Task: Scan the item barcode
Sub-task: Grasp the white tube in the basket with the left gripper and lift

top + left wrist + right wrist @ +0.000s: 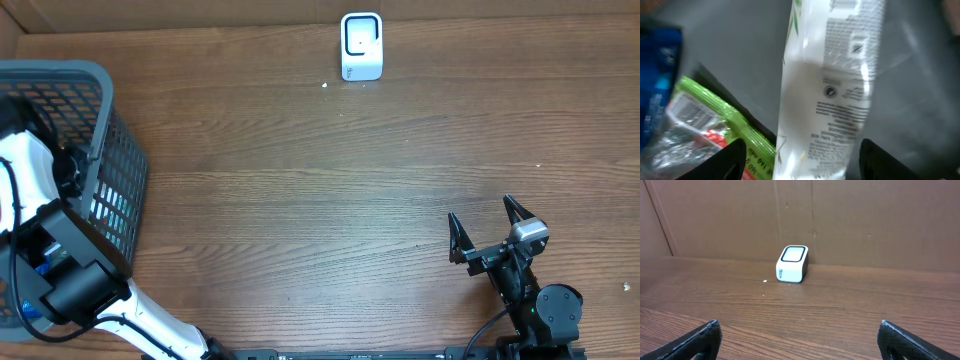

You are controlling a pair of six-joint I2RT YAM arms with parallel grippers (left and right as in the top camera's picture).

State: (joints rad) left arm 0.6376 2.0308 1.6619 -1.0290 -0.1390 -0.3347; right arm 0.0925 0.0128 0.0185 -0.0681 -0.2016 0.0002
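Observation:
My left gripper (800, 145) is down inside the dark mesh basket (118, 170) and stands open. Its two fingers straddle a white and clear pouch (830, 90) printed with small text. The fingers do not press on it. Left of the pouch lie a green-edged pack (737, 122) with a barcode label (690, 112) and a blue pack (660, 85). The white scanner (361, 46) stands at the far edge of the table and also shows in the right wrist view as a scanner (792, 263). My right gripper (490, 228) hovers open and empty near the front right.
The basket takes up the table's left side, with my left arm (70, 285) reaching into it from the front. A brown cardboard wall (865, 220) rises behind the scanner. Wooden tabletop (320, 200) lies between the basket and the right arm.

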